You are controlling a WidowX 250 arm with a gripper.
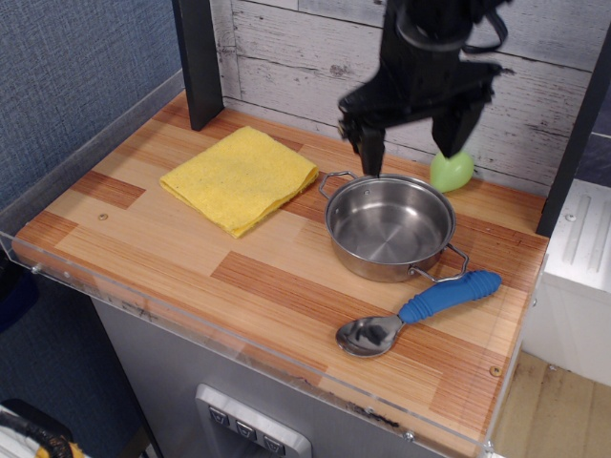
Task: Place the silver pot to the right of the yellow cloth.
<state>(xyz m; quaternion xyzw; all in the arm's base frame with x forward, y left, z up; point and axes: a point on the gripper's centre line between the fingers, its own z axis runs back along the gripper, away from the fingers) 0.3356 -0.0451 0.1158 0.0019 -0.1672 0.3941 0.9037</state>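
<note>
The gripper [412, 143] hangs with jaws apart, empty. Below it sits the silver pot [389, 227], upright, handles running upper-left to lower-right. The yellow cloth [240, 177] lies to its lower left.

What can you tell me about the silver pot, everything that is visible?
The silver pot is small, shallow and round, of shiny steel, with two thin wire loop handles. It stands upright and empty on the wooden table, right of the yellow cloth and apart from it. The blue-handled spoon lies just in front. The gripper hangs above its back rim, jaws open.

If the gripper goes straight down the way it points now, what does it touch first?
Probably the far rim of the silver pot: the open gripper hangs above it, fingers down. Depth is unclear; it may meet the table behind instead.
</note>
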